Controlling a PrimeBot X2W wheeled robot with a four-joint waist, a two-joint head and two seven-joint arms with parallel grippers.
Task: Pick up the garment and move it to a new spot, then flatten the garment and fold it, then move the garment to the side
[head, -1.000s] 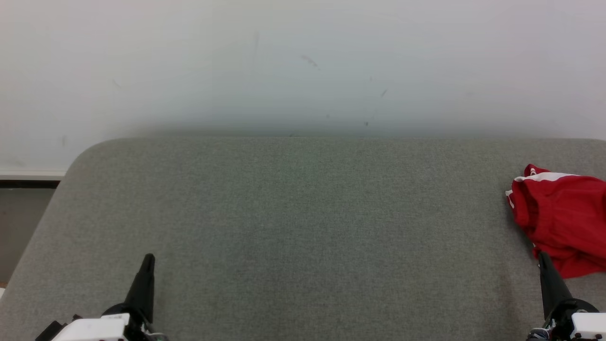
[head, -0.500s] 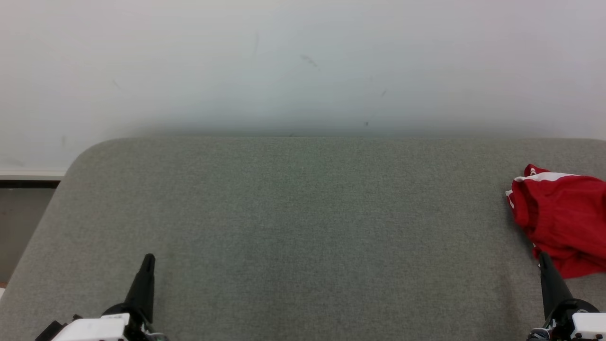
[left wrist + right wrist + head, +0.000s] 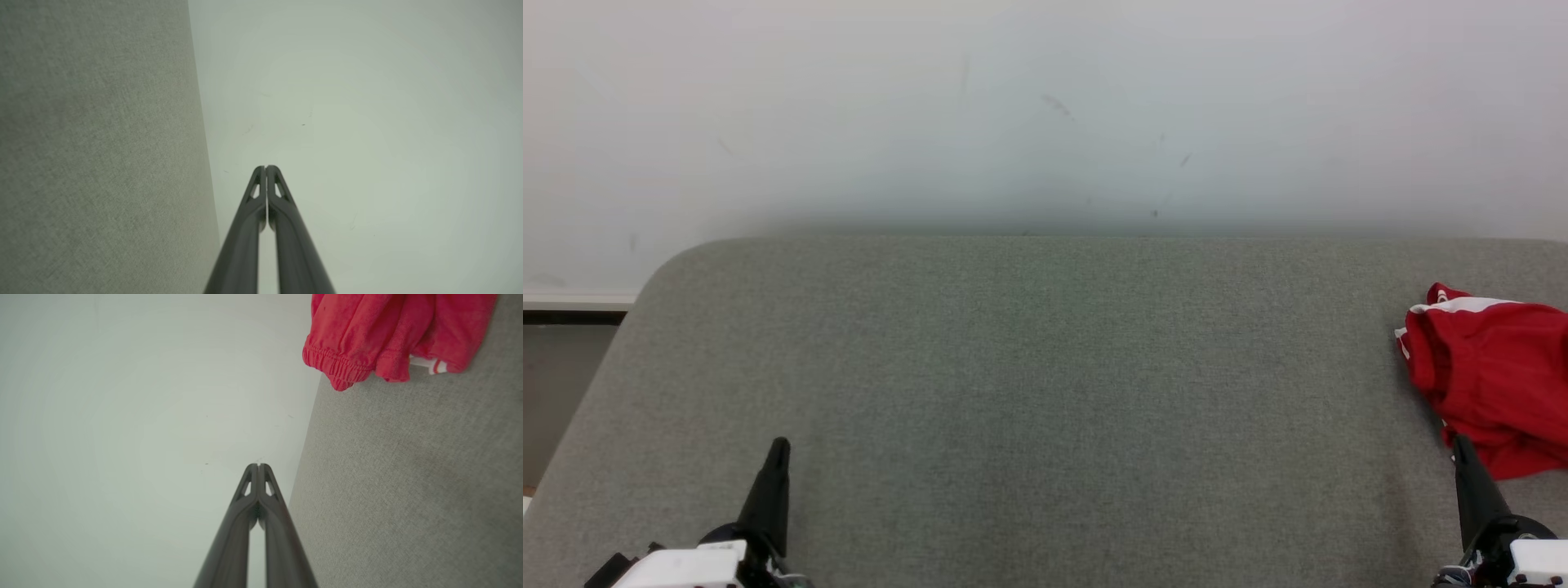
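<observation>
Grey fabric-covered table (image 3: 1013, 392) runs before us to a pale, scuffed wall (image 3: 1045, 106). Against the earlier frames we find nothing moved: left gripper (image 3: 779, 447) and right gripper (image 3: 1460, 445) hover pinched tight, empty. We count two grippers and one red garment (image 3: 1494, 376), crumpled at the table's right, just beyond the right gripper.

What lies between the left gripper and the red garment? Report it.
The stretch is bare: in the head view, plain grey fabric surface runs from the left gripper to the red garment, with nothing lying on it.
</observation>
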